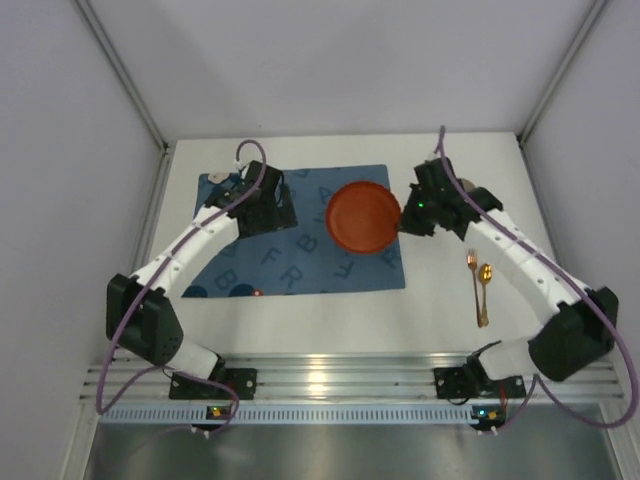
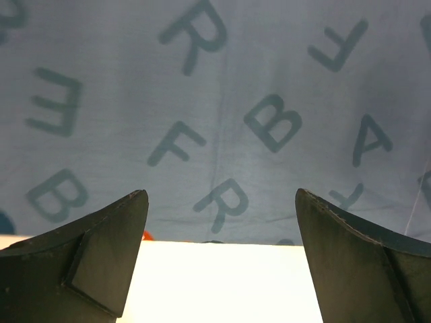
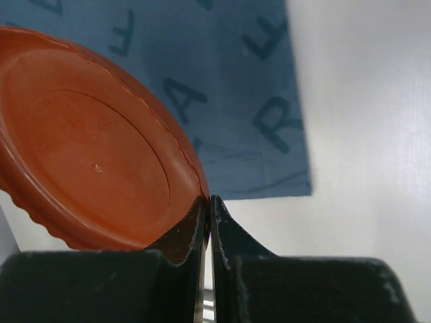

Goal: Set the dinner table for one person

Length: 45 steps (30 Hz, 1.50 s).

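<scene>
The dinner table [image 1: 440, 160], a large matte white top, filled the floor of the enclosure from the arms' bases to the far wall. A blue placemat [image 1: 300, 265] printed with dark letters lay on it, left of centre. An orange-red plate [image 1: 360, 215] was held in the air by the right gripper, above the right part of the placemat, its right rim reaching the cloth's right edge.

The right gripper [image 1: 403, 225] stood at that right rim. In its wrist view the two black fingers [image 3: 182, 235] were pressed together, with only a hairline slit between them and their tips right at the plate's ridged edge [image 3: 101, 155]. The thin rim was nipped between the tips.

The left gripper [image 1: 265, 210] hung over the far left part of the placemat. Its jaws stood wide apart with nothing between them, and the lettered cloth [image 2: 222, 108] and a strip of white table showed through the gap.

To the right of the placemat, on bare tabletop, a gold-coloured fork [image 1: 472, 265] and spoon [image 1: 484, 285] lay just beside each other, their heads toward the far side.
</scene>
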Motion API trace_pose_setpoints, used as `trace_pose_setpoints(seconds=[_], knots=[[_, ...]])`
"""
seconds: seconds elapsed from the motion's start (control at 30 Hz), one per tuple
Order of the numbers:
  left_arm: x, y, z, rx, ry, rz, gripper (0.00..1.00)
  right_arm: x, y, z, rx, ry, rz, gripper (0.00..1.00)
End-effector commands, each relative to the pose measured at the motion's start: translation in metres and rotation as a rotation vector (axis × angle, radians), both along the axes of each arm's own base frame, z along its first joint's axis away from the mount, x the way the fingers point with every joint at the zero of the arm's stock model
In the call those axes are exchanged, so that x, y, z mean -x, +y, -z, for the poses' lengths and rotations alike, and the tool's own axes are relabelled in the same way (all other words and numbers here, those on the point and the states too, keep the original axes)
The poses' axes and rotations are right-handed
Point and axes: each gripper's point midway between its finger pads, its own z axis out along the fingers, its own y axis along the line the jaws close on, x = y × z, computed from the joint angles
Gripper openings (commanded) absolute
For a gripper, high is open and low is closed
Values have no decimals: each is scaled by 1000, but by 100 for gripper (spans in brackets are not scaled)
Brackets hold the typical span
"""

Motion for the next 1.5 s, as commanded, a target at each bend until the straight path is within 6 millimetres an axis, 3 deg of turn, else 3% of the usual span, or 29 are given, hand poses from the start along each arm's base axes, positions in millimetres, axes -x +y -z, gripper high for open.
trace_pose_setpoints(seconds=[0.0, 0.03, 0.07, 0.1, 0.13, 0.2, 0.23, 0.3, 0.33, 0.4, 0.43, 0.47, 0.6, 0.77, 0.83, 0.87, 0.9, 1.0, 1.07, 1.13, 1.2, 1.23, 1.27, 1.3, 1.33, 1.37, 1.4, 1.43, 1.47], knots=[[14, 35, -45, -38, -105, -146, 96, -42, 68, -28, -102, -101, -110, 0], [18, 39, -48, -39, -116, -168, 96, -49, 84, -7, -74, -55, -141, 0], [26, 46, -59, -37, -143, -181, 96, -53, 97, -3, -79, -43, -178, 0], [31, 55, -58, -57, -150, -208, 96, -63, 111, -13, -96, -64, -199, 0], [36, 58, -60, -55, -160, -213, 96, -68, 126, 7, -80, -22, -224, 0], [51, 68, -65, -58, -177, -223, 96, -81, 149, 2, -100, -36, -259, 0], [56, 72, -66, -57, -176, -241, 97, -84, 161, 20, -87, -3, -277, 0], [71, 78, -64, -56, -164, -250, 96, -94, 180, 14, -113, -20, -296, 0], [77, 82, -67, -52, -171, -260, 97, -96, 191, 32, -101, 10, -310, 0], [88, 86, -63, -54, -151, -264, 96, -104, 206, 29, -121, 2, -324, 0], [93, 89, -67, -46, -162, -270, 96, -105, 214, 44, -114, 28, -334, 0], [97, 91, -67, -45, -160, -276, 96, -108, 222, 40, -127, 17, -346, 0], [111, 98, -70, -41, -162, -289, 96, -113, 236, 75, -113, 67, -343, 0], [121, 104, -74, -50, -154, -295, 96, -115, 238, 103, -104, 105, -334, 0], [120, 102, -76, -46, -155, -288, 96, -118, 238, 111, -95, 107, -335, 19], [119, 101, -77, -44, -155, -286, 96, -119, 243, 110, -108, 95, -354, 46], [119, 99, -77, -39, -151, -275, 96, -121, 245, 110, -121, 92, -363, 57], [113, 93, -74, -34, -137, -256, 96, -122, 253, 104, -172, 81, -419, 77], [108, 86, -70, -27, -118, -236, 95, -122, 249, 93, -180, 67, -434, 78], [100, 79, -68, -11, -116, -220, 95, -122, 237, 66, -193, 22, -425, 78], [94, 73, -68, 4, -118, -207, 95, -116, 212, 66, -158, 18, -388, 79], [89, 68, -66, 13, -116, -200, 95, -115, 194, 36, -165, -34, -363, 79], [88, 64, -65, 27, -111, -189, 95, -104, 172, 55, -117, 2, -339, 79], [84, 59, -61, 33, -104, -182, 95, -101, 150, 31, -121, -42, -308, 79], [83, 56, -59, 40, -94, -172, 95, -94, 133, 32, -99, -37, -292, 79], [83, 52, -56, 51, -81, -164, 94, -75, 108, 59, -51, 37, -264, 79], [82, 50, -51, 51, -70, -161, 94, -69, 83, 46, -53, 19, -220, 79], [80, 47, -49, 62, -74, -158, 94, -61, 66, 52, -37, 36, -192, 79], [81, 44, -41, 68, -62, -154, 94, -37, 44, 79, -4, 114, -168, 79]])
